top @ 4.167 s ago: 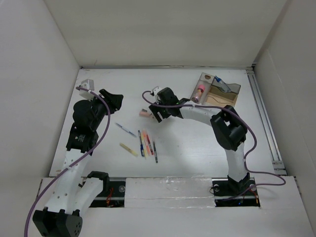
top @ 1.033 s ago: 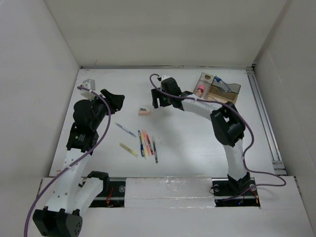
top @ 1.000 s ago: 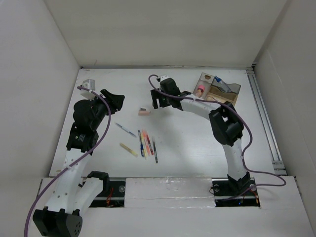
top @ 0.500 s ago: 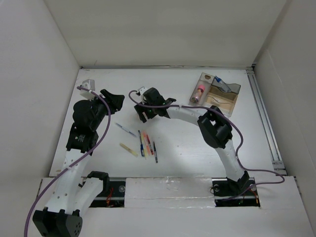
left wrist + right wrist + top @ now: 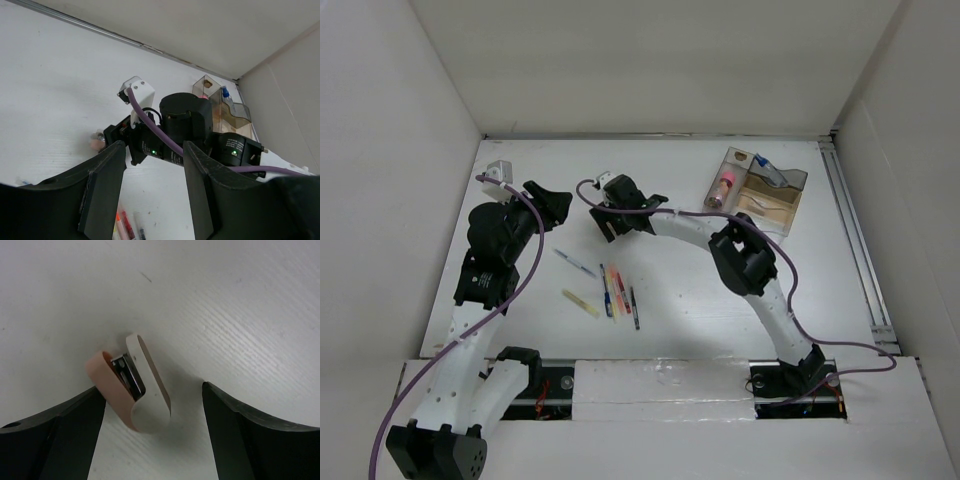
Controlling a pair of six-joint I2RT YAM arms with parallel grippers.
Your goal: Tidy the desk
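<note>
While pens (image 5: 617,293) lie loose on the desk (image 5: 700,290), the overhead view shows the right gripper (image 5: 608,224) low beyond them. Left wrist: left gripper (image 5: 154,150) spread, empty. Right wrist — its jaws stand wide around a pink stapler (image 5: 135,390), not touching, likely poised to grasp.

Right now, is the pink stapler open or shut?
Open: the stapler lies with its halves splayed, metal insides showing between them.

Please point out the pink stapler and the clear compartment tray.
pink stapler (image 5: 150,385), right wrist view, on its white half.
clear compartment tray (image 5: 775,212), top view, on a bare compartment floor.
</note>
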